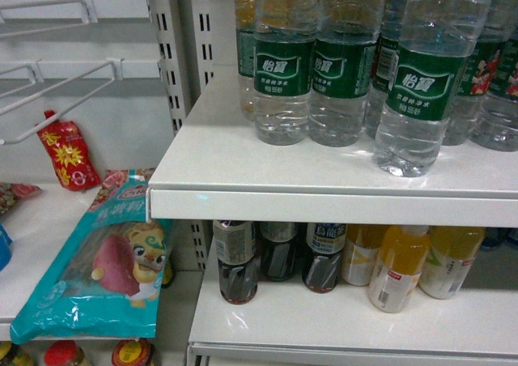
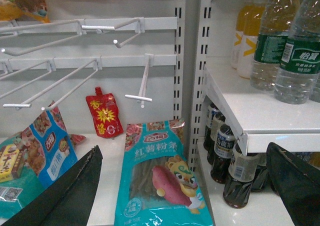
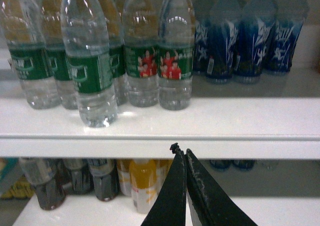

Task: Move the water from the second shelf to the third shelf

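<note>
Where white shelf point(image 1: 324, 189) holds water point(image 1: 421, 82), green labels read 怡寶.

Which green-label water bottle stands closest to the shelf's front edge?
The water bottle just right of centre in the head view; it stands forward of the row, alone near the shelf edge.

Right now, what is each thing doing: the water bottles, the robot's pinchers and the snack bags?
front water bottle: upright, alone near shelf edge
left gripper: open, holding nothing
right gripper: shut, holding nothing
teal snack bag: lying flat
red sauce pouch: leaning against back panel
</note>
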Available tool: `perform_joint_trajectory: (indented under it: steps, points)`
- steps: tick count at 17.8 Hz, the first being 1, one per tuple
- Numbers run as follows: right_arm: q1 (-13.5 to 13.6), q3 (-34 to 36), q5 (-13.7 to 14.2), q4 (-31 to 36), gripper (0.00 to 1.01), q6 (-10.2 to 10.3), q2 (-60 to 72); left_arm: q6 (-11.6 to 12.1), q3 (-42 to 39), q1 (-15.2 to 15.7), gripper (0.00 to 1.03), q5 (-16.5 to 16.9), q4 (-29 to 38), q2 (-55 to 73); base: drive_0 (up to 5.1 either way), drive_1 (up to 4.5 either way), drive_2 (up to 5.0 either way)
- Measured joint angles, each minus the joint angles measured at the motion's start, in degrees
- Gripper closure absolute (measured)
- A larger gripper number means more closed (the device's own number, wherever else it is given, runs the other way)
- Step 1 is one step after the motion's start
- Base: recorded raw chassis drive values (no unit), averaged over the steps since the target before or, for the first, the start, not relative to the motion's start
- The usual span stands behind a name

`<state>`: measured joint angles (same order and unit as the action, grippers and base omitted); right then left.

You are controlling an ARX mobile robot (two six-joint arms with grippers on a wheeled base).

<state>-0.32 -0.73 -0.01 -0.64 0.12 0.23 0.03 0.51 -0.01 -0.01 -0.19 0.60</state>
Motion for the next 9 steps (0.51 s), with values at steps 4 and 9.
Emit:
perform_joint_trajectory:
  steps: [4,9]
  points:
    - [0.00,0.00,0.00,0.52,0.99,0.00,0.00,0.00,0.00,0.00,0.05,0.00,0.00,0.00,0.0,0.00,0.0]
    - [0.00,0.00,0.02,0.46,0.99,0.00,0.00,0.00,0.00,0.00,0.05,0.00,0.00,0.00,0.0,0.00,0.0]
